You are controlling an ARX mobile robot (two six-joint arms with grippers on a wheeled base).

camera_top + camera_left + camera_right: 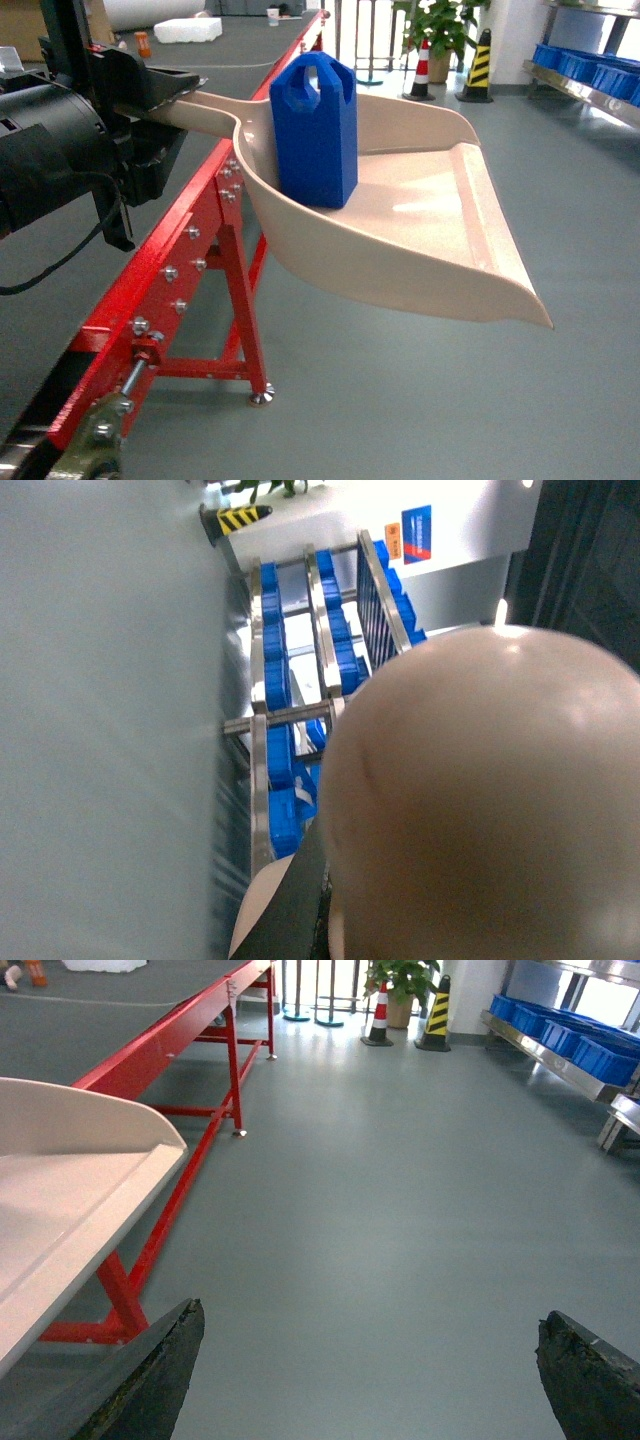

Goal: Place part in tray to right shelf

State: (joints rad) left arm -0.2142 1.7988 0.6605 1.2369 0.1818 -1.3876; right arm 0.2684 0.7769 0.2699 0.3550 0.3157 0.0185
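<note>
Grey floor fills the frame; the part (314, 130) stands upright in the tray (430, 230), upper centre; left gripper (150, 90) clamps its handle; right gripper (370, 1370) spread wide; right shelf (590, 75) upper right; no legible writing

Grey floor (400, 1210) spreads all around me, smooth and softly lit. A long red steel frame (190, 270) runs away on my left. Far ahead stand a potted plant (440, 25) and striped cones (478, 65).
</note>
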